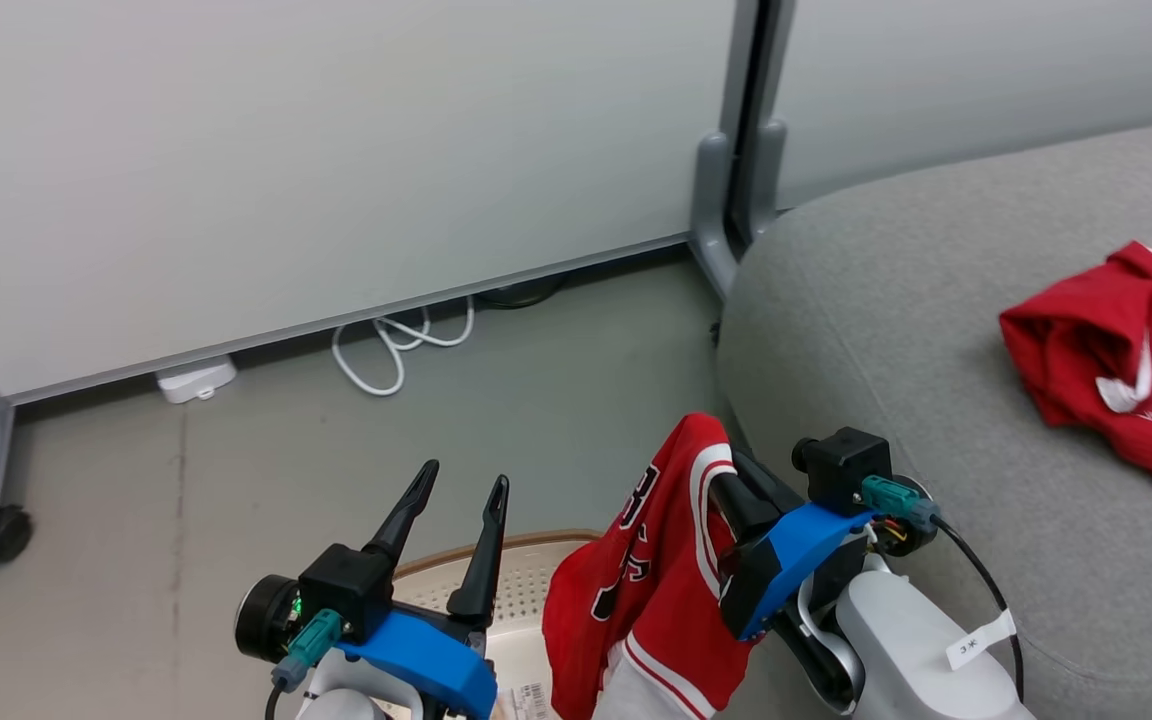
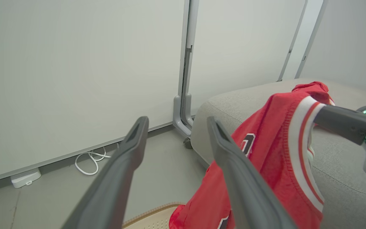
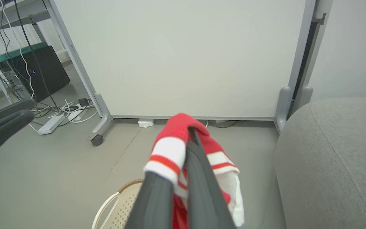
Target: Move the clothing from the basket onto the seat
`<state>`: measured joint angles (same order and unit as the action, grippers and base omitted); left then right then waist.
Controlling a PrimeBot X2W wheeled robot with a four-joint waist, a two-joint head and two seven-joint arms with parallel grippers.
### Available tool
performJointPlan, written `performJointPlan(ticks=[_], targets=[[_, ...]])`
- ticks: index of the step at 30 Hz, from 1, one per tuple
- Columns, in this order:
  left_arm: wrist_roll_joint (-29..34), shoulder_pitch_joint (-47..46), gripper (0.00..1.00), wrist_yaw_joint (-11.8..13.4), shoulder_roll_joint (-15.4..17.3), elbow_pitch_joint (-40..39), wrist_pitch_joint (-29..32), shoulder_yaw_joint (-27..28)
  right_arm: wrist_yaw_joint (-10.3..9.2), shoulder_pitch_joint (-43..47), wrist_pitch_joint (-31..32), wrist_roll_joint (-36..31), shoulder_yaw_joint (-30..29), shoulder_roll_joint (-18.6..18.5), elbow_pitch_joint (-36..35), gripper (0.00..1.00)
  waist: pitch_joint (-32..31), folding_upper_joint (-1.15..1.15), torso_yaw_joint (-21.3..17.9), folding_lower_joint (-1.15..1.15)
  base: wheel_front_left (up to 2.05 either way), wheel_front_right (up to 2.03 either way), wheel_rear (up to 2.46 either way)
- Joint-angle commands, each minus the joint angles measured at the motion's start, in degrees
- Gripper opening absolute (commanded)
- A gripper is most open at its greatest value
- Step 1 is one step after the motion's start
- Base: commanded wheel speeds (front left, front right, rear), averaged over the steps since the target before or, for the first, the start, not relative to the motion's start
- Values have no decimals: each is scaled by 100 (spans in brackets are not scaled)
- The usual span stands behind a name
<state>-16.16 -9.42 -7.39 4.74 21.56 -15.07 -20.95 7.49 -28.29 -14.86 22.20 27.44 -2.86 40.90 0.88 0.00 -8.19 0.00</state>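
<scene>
The red jersey [image 1: 651, 575] with white trim hangs from my right gripper [image 1: 723, 483], which is shut on its upper edge, above the basket [image 1: 521, 590] and beside the seat's [image 1: 886, 300] front edge. In the right wrist view the fingers [image 3: 199, 165] pinch the jersey's [image 3: 170, 149] striped trim over the basket [image 3: 121, 203]. A red shirt [image 1: 1101, 355] lies crumpled on the seat at the right. My left gripper [image 1: 461, 490] stands open and holds nothing above the basket's left part; its view shows the jersey [image 2: 275, 149] just right of its fingers [image 2: 224, 149].
White partition panels [image 1: 336, 150] on grey feet with a caster [image 1: 4, 532] stand behind. A white cable [image 1: 396, 345] and a small white box [image 1: 196, 380] lie on the grey floor [image 1: 186, 500] at the panel's base. More cables and a power strip [image 3: 51, 124] lie further left.
</scene>
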Motion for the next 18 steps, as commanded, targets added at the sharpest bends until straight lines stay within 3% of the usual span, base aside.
performJointPlan(ticks=[1,18], targets=[[-26,-75,100,-12,23,-35,-15,1,1,26,-16,-28,-1,-5,-34,0,58,0,-237,0,0,0,0],[-40,-173,100,-13,98,-130,-16,-158,1,74,-25,-15,-86,-2,-157,0,200,0,-1581,0,0,0,0]])
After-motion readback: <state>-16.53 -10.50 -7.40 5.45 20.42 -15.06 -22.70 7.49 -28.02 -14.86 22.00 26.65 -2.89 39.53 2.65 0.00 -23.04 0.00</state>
